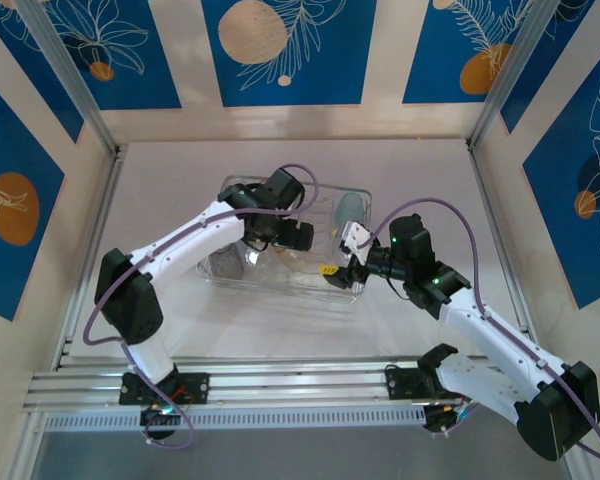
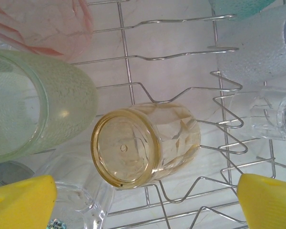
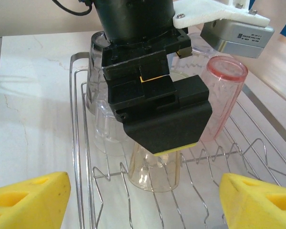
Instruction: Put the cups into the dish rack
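Note:
An amber cup (image 2: 145,143) stands upside down on the prongs of the dish rack (image 2: 128,71), its base toward the left wrist camera. My left gripper (image 2: 143,202) hovers just over it, open, its yellow fingertips (image 2: 19,200) well clear on both sides. From the right wrist, that black left gripper (image 3: 152,95) hangs over the amber cup (image 3: 155,169). My right gripper (image 3: 143,205) is open and empty at the rack's near side, short of the cup. Both grippers, left (image 1: 298,238) and right (image 1: 345,262), meet over the dish rack (image 1: 280,285).
Other cups sit in the rack: a yellow-green one (image 2: 33,105), a pink one (image 2: 47,24), a clear one (image 2: 71,205), a teal one (image 2: 243,7) and a frosted blue one (image 2: 257,52). A pink cup (image 3: 221,95) and a clear cup (image 3: 107,129) flank the amber one.

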You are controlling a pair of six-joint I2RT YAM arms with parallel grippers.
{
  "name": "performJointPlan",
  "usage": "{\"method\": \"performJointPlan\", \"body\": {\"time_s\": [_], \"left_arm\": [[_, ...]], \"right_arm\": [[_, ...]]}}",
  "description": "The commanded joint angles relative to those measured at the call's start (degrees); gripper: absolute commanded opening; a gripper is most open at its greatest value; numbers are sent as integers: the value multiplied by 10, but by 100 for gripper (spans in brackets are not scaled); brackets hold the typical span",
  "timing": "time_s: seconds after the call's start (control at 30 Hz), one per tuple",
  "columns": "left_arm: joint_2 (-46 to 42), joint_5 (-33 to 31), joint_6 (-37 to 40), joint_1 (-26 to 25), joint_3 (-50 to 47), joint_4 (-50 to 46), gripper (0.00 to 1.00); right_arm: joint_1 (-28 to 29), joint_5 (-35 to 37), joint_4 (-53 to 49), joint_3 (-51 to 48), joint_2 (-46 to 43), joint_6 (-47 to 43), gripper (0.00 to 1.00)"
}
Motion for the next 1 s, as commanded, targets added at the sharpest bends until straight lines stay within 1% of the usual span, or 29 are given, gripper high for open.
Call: {"method": "performJointPlan", "body": {"time_s": [0.0, 0.6, 0.97], "left_arm": [[22, 2, -13, -1, 16, -26, 97], [81, 26, -32, -1, 32, -10, 95], [102, 70, -42, -1, 31, 12, 90]], "right_arm": [[1, -2, -8, 3, -1, -2, 81], [23, 17, -26, 5, -9, -12, 82], [32, 28, -34, 6, -11, -18, 82]]}}
